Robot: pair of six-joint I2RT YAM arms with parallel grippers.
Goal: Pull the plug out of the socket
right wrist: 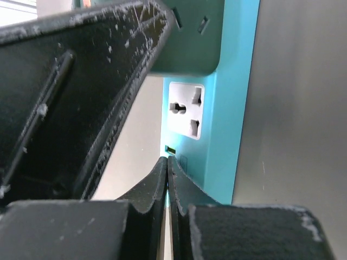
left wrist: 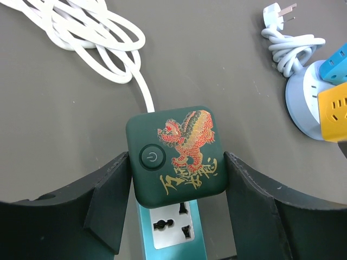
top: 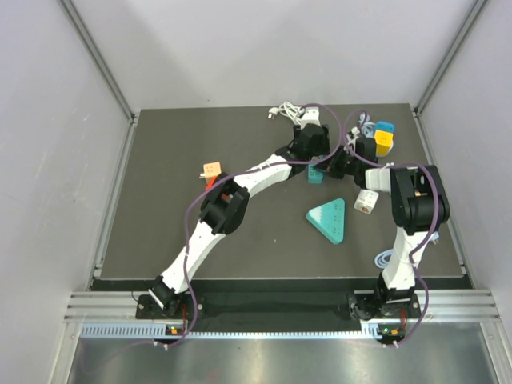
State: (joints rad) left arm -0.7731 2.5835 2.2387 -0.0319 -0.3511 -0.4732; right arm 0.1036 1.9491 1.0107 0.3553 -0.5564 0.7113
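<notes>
The left gripper [left wrist: 175, 167] has its jaws closed partway onto the dark green plug block [left wrist: 176, 156], one finger against each side, so the block sits squarely between them. The block is seated on a teal power strip [left wrist: 142, 238] whose long axis runs back under the wrist, with a free socket showing just behind the block. The right gripper [right wrist: 167, 163], jaws pressed fully together and holding nothing, has its tips at the strip's edge beside that free socket, apparently to pin it down. The pull probably has to go straight off the strip's face. The dark table [left wrist: 227, 59] is flat. The strip's white cable [left wrist: 97, 43] lies coiled beyond, and a round socket hub [left wrist: 303, 111] sits apart on the right arm's side.
</notes>
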